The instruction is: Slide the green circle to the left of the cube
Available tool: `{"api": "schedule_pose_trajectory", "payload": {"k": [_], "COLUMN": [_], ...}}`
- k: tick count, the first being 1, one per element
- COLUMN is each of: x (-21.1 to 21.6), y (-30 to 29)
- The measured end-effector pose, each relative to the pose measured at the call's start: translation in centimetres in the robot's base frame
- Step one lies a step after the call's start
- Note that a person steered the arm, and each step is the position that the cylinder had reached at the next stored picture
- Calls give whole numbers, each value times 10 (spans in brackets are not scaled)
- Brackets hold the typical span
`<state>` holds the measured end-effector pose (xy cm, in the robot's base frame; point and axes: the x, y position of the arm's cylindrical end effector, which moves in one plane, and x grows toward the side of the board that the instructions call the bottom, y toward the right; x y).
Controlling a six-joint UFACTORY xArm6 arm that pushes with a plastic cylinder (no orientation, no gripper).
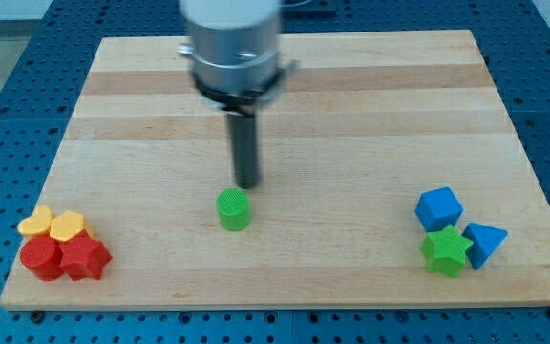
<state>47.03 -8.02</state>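
The green circle (234,209) is a short green cylinder standing on the wooden board (351,105), below the board's middle. The blue cube (438,207) sits far off at the view's right, near the bottom edge. My tip (246,185) is the lower end of the dark rod hanging from the grey arm head (235,48). It stands just above and slightly right of the green circle, very close to it or touching its top edge; I cannot tell which.
A green star (446,250) and a blue triangular block (486,243) lie right below the blue cube. At the bottom left corner are a yellow heart-shaped block, a yellow hexagonal block, a red round block (40,258) and a red star (84,256).
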Motion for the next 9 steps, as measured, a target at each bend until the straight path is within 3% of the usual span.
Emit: {"api": "schedule_pose_trajectory", "payload": {"k": [1, 2, 3, 5, 6, 8, 9], "x": [8, 41, 59, 40, 40, 40, 41], "y": [-86, -115, -75, 75, 119, 112, 140]}}
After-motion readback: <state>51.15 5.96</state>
